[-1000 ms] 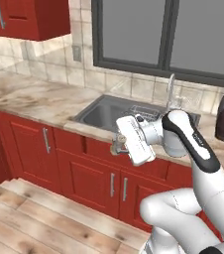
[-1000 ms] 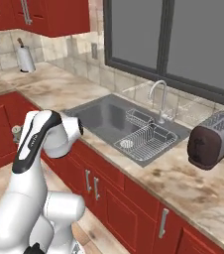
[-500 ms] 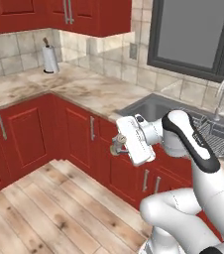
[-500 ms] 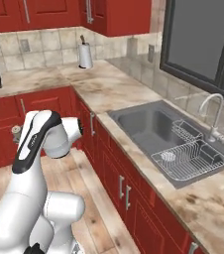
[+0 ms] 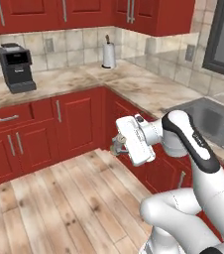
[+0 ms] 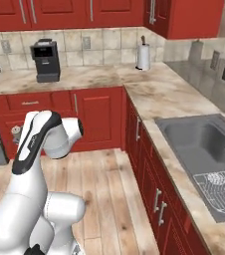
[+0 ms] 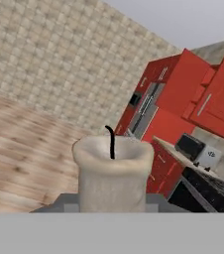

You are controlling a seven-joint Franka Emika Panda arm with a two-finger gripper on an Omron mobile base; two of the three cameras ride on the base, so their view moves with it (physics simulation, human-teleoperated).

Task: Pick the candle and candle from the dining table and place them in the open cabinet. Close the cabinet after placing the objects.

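A: What differs from half a second back?

B: The whole picture has slid, so the cameras moved with the base, not the kitchen. The window and dish rack that sat behind the arm have gone to the far right edge, and a corner run of red cabinets with a black coffee machine (image 5: 17,67) now fills the background. The arm's pose looks the same, folded with the hand held out over the floor.

A: And the claw?

B: The gripper (image 5: 118,146) is narrow, clamped on the candle (image 7: 113,173). In the hand view the pale beige cylinder with its black wick stands right between the fingertips, upright against them. In the left base view it is a small pale lump at the hand's tip.

A: What lies below the claw?

B: A light wooden plank floor (image 5: 59,198), well under it. Beyond the claw stands the marble counter (image 5: 134,82) with red base cabinets (image 5: 79,121) beneath. A paper towel roll (image 5: 108,54) stands in the counter's corner, far past the claw. Red wall cabinets (image 6: 84,12) with silver bar handles hang over a beige tiled backsplash.

A: To the arm's side?

B: A steel sink (image 6: 199,144) is sunk in the counter, with a wire dish rack (image 6: 224,187) in it, well apart from the claw.
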